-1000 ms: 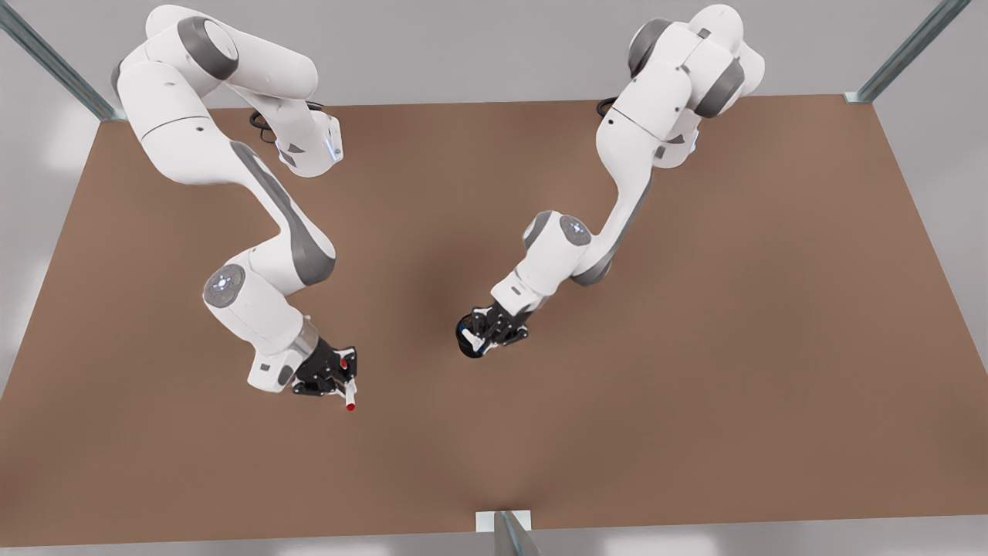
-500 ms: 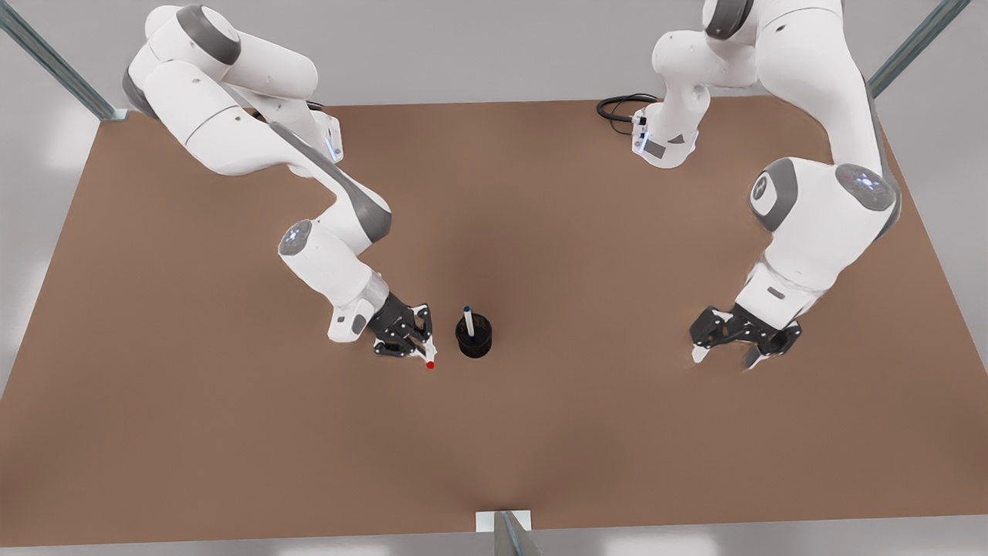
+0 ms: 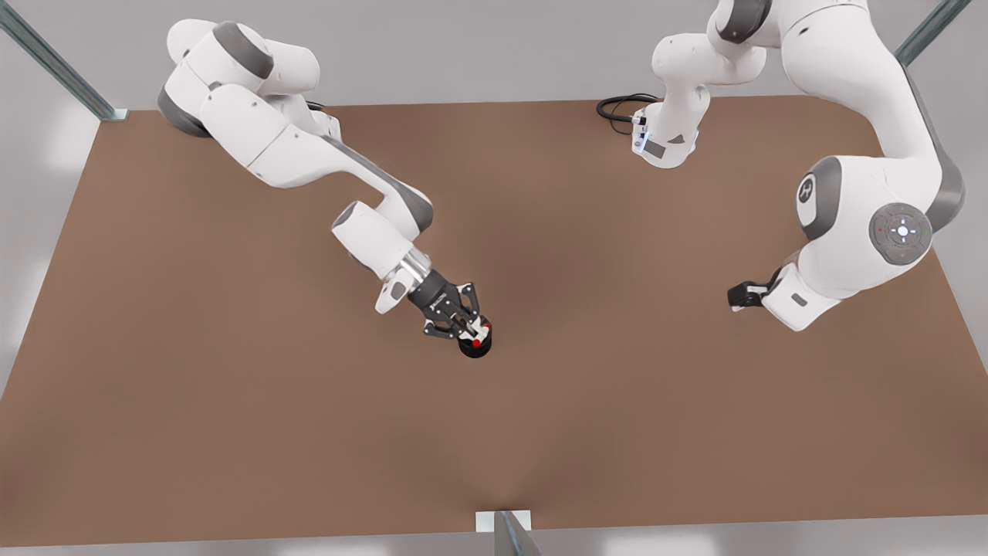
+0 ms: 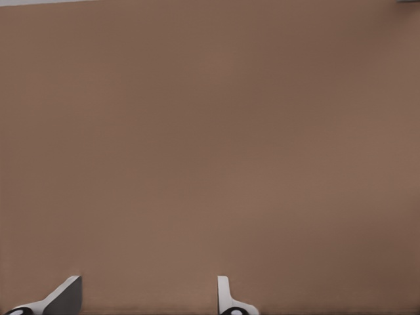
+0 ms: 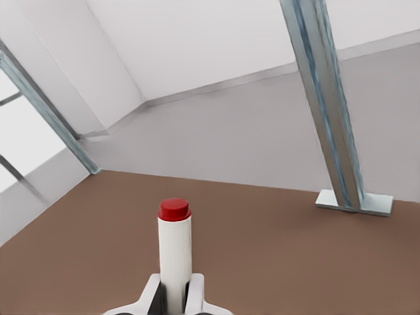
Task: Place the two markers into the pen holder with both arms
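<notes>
The black pen holder point(image 3: 474, 353) stands mid-table. My right gripper point(image 3: 465, 324), on the front view's left, hangs right above it, shut on the red-capped marker point(image 3: 478, 341), whose red end points away from the gripper. In the right wrist view the white barrel with its red end point(image 5: 174, 244) stands out between the fingers point(image 5: 151, 296) of the right gripper point(image 5: 174, 294). The other marker is hidden. My left gripper point(image 3: 742, 296), on the front view's right, sits tucked under its wrist; its fingertips point(image 4: 65, 294) are spread apart over bare table, the left gripper point(image 4: 146, 298) holding nothing.
The brown table point(image 3: 231, 401) has metal frame posts at its corners point(image 3: 54, 66) and one at the middle of the near edge point(image 3: 505, 529). A black cable point(image 3: 617, 104) lies by the arm base at the far edge.
My right gripper carried the red marker from beside the pen holder to directly over it. My left arm drew farther back to the front view's right, its gripper now half hidden under the wrist.
</notes>
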### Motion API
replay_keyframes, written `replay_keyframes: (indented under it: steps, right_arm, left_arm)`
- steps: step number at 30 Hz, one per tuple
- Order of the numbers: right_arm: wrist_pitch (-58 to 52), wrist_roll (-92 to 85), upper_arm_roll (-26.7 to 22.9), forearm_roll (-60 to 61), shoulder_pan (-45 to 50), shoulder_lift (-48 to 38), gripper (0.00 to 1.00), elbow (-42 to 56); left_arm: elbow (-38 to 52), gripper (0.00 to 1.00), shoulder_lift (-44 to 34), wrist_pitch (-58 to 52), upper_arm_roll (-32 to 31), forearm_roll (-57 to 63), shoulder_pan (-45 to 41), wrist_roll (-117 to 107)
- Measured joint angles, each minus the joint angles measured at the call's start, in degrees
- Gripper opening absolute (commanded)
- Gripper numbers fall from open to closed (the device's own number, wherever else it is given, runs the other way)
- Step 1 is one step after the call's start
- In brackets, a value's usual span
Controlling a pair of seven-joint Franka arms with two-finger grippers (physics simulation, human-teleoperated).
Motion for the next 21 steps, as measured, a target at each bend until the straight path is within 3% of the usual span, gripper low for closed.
replay_keyframes:
  steps: [4,9,21]
  right_arm:
    - [2.0,1.4,-6.0,-2.7,4.8,0.2,0.28,0.1]
    - [3.1,2.8,-9.0,-6.0,6.1,0.4,0.28,-0.1]
    - [4.0,4.9,-10.3,-13.5,4.0,0.4,0.29,-1.5]
  left_arm:
    - [-0.1,1.00,0.7,-0.9,0.0,0.0,0.1,0.1]
    - [-0.1,1.00,0.8,-1.4,-0.1,-0.1,-0.1,0.2]
    - [-0.4,1.00,2.2,-1.6,-0.1,-1.5,0.0,0.3]
